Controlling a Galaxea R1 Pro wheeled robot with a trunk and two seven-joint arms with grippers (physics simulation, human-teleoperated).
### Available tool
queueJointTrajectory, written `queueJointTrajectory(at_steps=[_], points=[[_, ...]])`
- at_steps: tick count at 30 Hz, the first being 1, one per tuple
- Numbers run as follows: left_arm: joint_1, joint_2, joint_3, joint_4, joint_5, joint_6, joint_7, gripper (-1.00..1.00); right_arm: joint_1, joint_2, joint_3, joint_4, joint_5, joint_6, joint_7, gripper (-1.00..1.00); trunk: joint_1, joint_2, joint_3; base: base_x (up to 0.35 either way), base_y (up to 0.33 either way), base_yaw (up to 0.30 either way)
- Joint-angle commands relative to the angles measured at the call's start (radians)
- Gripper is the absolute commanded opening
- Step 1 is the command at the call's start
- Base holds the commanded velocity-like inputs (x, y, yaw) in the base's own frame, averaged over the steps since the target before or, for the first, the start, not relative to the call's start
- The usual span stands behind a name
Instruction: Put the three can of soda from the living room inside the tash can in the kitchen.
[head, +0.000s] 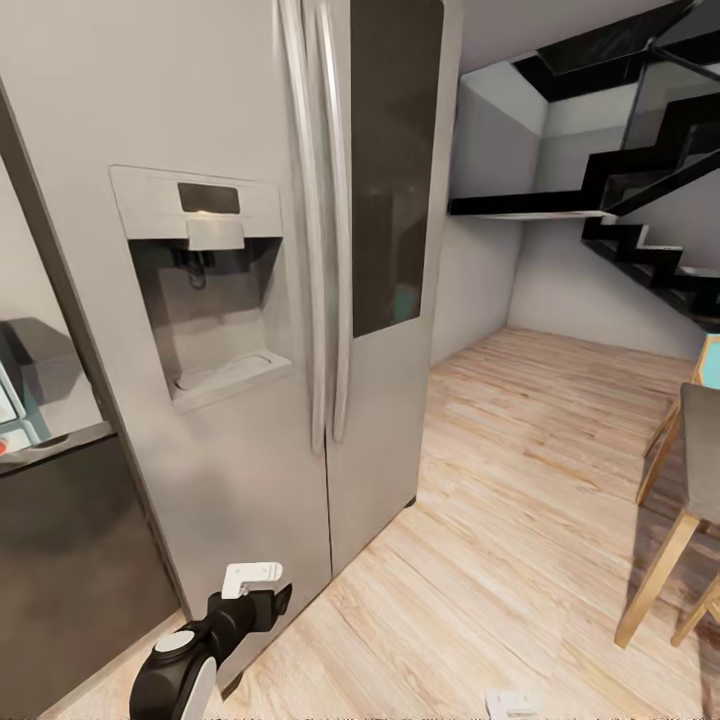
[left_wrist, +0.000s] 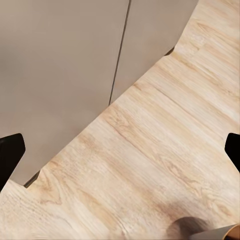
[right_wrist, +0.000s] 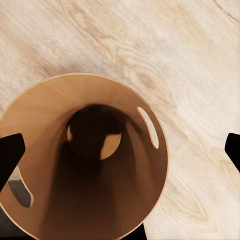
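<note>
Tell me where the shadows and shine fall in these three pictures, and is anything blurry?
Head view: the fridge doors show soft streaky shine along the handles, and the dark panel reflects dimly; the chair casts a shadow on the floor. Right wrist view: the bin is dark deep inside, brighter at its rim. Left wrist view: even light, a faint shadow on the floor. All slightly soft.

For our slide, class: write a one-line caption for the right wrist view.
Open right gripper poised above the empty brown trash can on the wood floor.

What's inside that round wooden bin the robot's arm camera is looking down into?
The trash can looks empty: its tan inner walls, two slot handles and dark round bottom show, with no soda can there. Deep shadow covers part of the bottom. It stands on the wood floor.
</note>
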Motion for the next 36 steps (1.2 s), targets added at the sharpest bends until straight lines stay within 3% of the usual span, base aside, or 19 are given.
queueJointTrajectory(at_steps=[1,36], points=[[0.000,0.000,0.000,0.000,0.000,0.000,0.000,1.00,0.000,0.000,0.000,0.000,0.000,0.000,0.000,1.00,0.000,0.000,-0.002,0.000,0.000,0.000],[0.000,0.000,-0.023,0.014,0.000,-0.003,0.000,1.00,0.000,0.000,0.000,0.000,0.001,0.002,0.000,1.00,0.000,0.000,-0.058,0.000,0.000,0.000]])
